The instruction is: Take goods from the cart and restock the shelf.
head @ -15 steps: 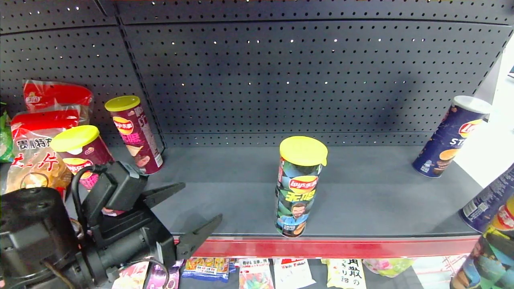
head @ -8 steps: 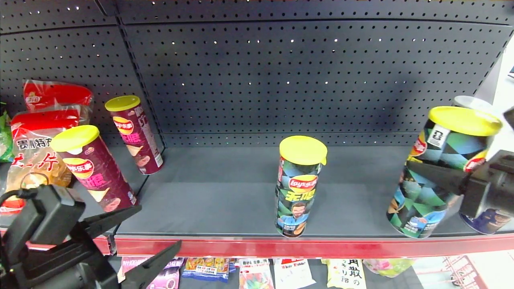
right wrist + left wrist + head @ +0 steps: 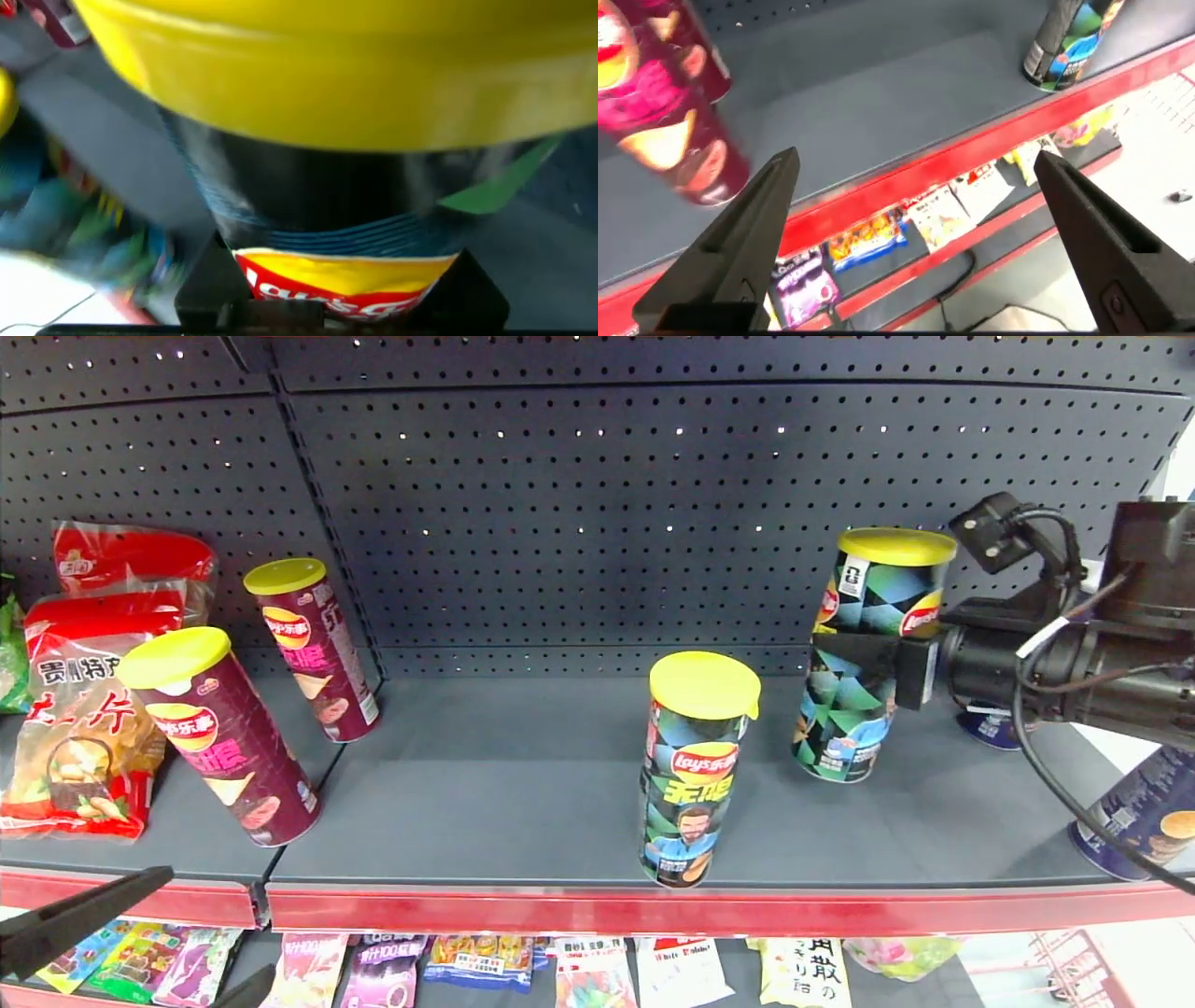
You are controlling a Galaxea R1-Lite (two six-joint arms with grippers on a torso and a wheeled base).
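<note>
Gripping a green-patterned chip can [image 3: 882, 588] at mid-height, the right tool [image 3: 873, 658] is closed on it from the right side. The can has a yellow lid, leans slightly, and sits toward the right rear of the shelf [image 3: 523, 793], near the pegboard back [image 3: 597, 523]. Whether its base touches the shelf surface cannot be determined. In the right wrist view the lid and upper body of the same can [image 3: 346, 56] lie directly ahead of the camera.

The left tool [image 3: 915, 159] is wide open and holds nothing. It is positioned low at the left, in front of and below the red front rail [image 3: 709, 910].

A matching green can [image 3: 700, 765] stands upright at the front centre of the shelf, well apart from the held one. Two maroon cans with yellow lids stand at the left, one forward [image 3: 219, 737] and one rearward [image 3: 313, 649]. Red snack bags [image 3: 79, 709] lie beside them at the far left. A blue can [image 3: 1144, 821] stands at the right front corner. Small packets [image 3: 597, 971] hang below the rail.
</note>
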